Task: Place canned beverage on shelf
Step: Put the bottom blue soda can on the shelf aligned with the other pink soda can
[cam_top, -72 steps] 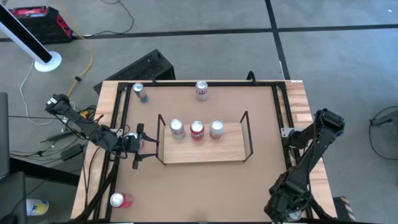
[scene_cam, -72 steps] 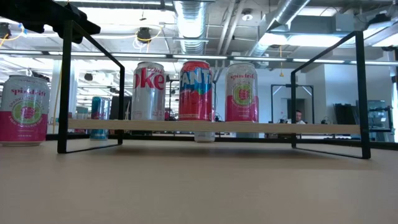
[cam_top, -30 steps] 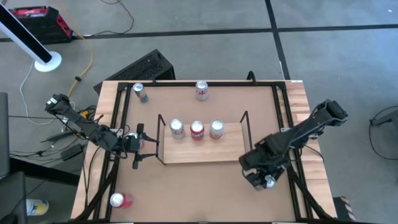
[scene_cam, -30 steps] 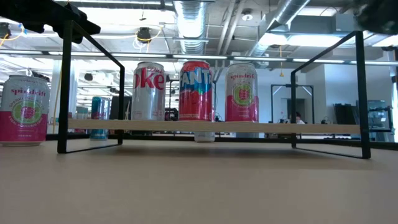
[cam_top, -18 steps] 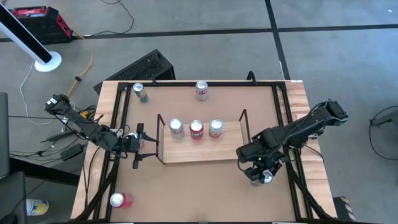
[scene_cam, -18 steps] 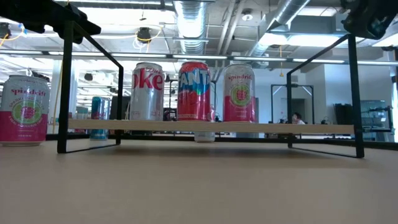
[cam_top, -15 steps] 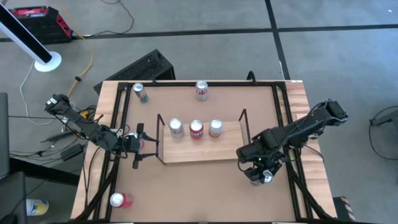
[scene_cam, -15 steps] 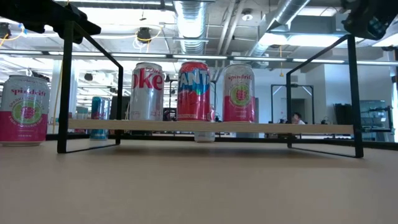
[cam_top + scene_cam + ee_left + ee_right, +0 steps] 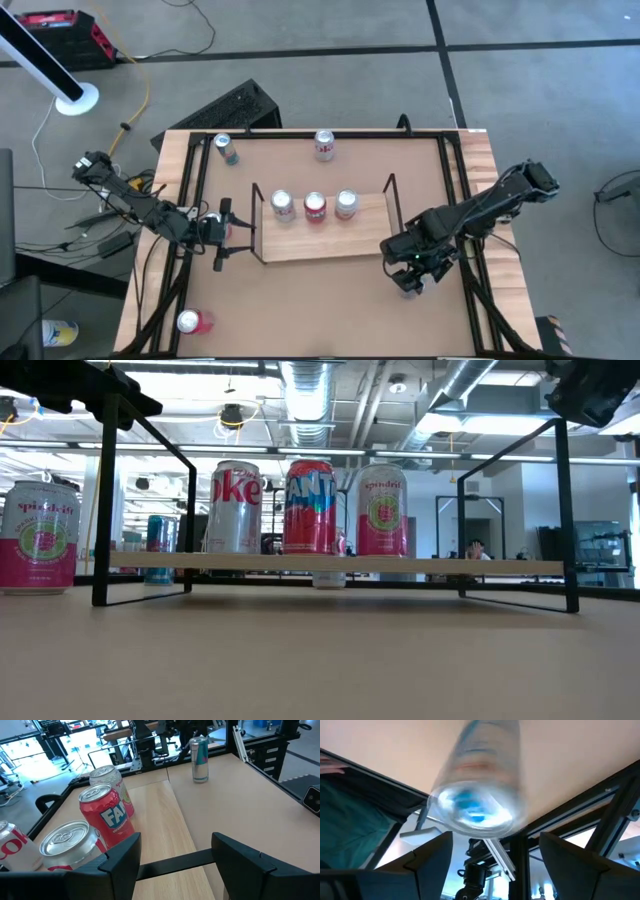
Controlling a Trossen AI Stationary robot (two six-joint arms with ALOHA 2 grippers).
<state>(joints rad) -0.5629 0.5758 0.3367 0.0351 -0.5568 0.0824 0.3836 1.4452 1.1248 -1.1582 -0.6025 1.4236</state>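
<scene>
The shelf is a light-wood board with black wire uprights, and it also shows in the low view. Three cans stand upright in a row on its left and middle. My left gripper is open at the shelf's left upright. My right gripper is close against the near corner of the shelf's right upright. It is opening at a blurred silver can. In the low view only a dark part of the right arm shows above that upright. My left gripper stands open over the top wire of the shelf's left upright, which crosses under the gap. I cannot tell whether it touches the wire. The can is beyond my right gripper's two open fingers, its round end facing the wrist camera. Blur hides any contact. The fingers come slanting from above. The can runs on beyond them toward the tabletop.
A teal can stands at the far left, another can at the far middle, and a pink can at the near left corner. Black rails frame the tabletop. The board's right end is bare.
My right gripper has gone with its can toward the table's left and a little toward the far edge, up against the shelf's right upright. The shelf's right end, with the three cans, has slid a little toward the table's left. Its left near post has stayed.
</scene>
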